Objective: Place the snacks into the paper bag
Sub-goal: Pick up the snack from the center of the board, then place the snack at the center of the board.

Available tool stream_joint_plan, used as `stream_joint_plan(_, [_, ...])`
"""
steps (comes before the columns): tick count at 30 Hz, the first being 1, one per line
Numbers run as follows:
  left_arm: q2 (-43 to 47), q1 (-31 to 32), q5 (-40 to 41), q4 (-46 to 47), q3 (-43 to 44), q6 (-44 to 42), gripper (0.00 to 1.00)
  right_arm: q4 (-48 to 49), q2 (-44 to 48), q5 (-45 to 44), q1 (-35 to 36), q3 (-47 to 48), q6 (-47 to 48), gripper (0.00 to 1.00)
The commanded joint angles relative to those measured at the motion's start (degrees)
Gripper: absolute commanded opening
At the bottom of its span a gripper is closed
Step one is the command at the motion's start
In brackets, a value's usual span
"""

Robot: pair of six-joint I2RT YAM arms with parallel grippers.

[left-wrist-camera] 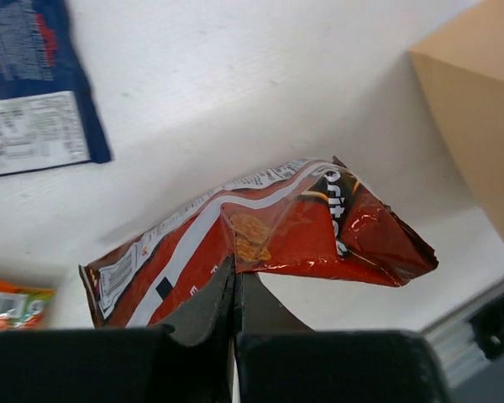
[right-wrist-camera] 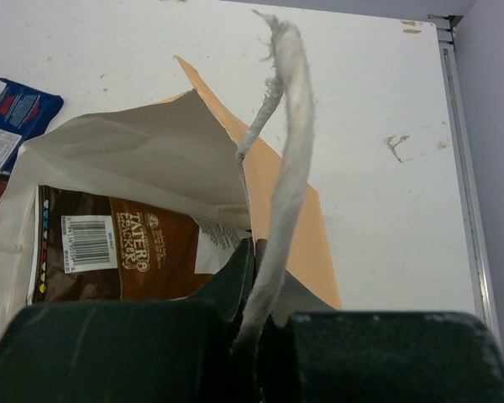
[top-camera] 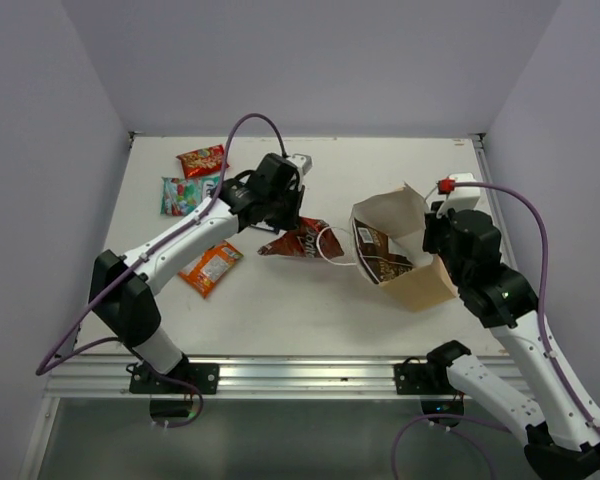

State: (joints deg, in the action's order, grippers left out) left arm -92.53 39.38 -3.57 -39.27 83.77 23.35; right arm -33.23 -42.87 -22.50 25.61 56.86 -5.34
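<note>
The tan paper bag (top-camera: pixel 420 285) lies on its side at the right, mouth open to the left, with a dark brown snack packet (top-camera: pixel 380 255) inside. My right gripper (top-camera: pixel 437 228) is shut on the bag's white cord handle (right-wrist-camera: pixel 279 159) at the rim, and the brown packet (right-wrist-camera: pixel 109 252) shows under the pale inner wall (right-wrist-camera: pixel 143 155). My left gripper (top-camera: pixel 285 215) is shut on the edge of a red snack packet (top-camera: pixel 302 240), just left of the bag. In the left wrist view the fingers (left-wrist-camera: pixel 210 306) pinch the red packet (left-wrist-camera: pixel 302 231).
On the table's left lie a red packet (top-camera: pixel 202 160), a teal-green and blue packet (top-camera: pixel 188 193) and an orange packet (top-camera: pixel 212 267). A blue packet (left-wrist-camera: pixel 34 84) shows in the left wrist view. A loose cord handle (top-camera: pixel 332 245) lies before the bag's mouth. Walls enclose three sides.
</note>
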Motion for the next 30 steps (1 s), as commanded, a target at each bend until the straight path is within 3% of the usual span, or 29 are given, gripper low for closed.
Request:
stream_joint_plan(1, [-2.6, -1.2, 15.5, -2.8, 4.2, -0.2, 0.00, 3.2, 1.6, 0.4, 0.3, 0.4, -0.6, 0.00])
stream_joint_plan(8, [-0.5, 2.4, 16.8, -1.2, -1.3, 0.4, 0.00, 3.3, 1.4, 0.3, 0.3, 0.4, -0.6, 0.00])
stream_joint_plan(13, [2.7, 7.2, 7.7, 1.3, -10.8, 3.4, 0.15, 3.2, 1.2, 0.5, 0.3, 0.4, -0.7, 0.00])
stream_joint_plan(14, [4.9, 7.5, 6.1, 3.6, -14.9, 4.1, 0.26, 3.3, 1.4, 0.6, 0.3, 0.4, -0.7, 0.00])
stream_joint_plan(18, [12.0, 9.5, -0.9, 11.1, -23.5, 8.0, 0.46, 3.4, 1.1, 0.7, 0.3, 0.3, -0.9, 0.00])
stream_joint_plan(23, [17.5, 10.7, -7.1, 17.2, -27.4, 9.3, 0.56, 3.4, 0.8, 0.8, 0.3, 0.4, -0.8, 0.00])
stream_joint_plan(27, [21.3, 10.5, -1.3, 18.3, -30.3, 11.9, 0.63, 3.3, 1.0, 0.8, 0.3, 0.3, -0.9, 0.00])
stream_joint_plan(30, [21.2, 8.7, 0.3, 18.3, -32.2, 13.1, 0.61, 3.4, 0.9, 0.9, 0.3, 0.3, -1.1, 0.00])
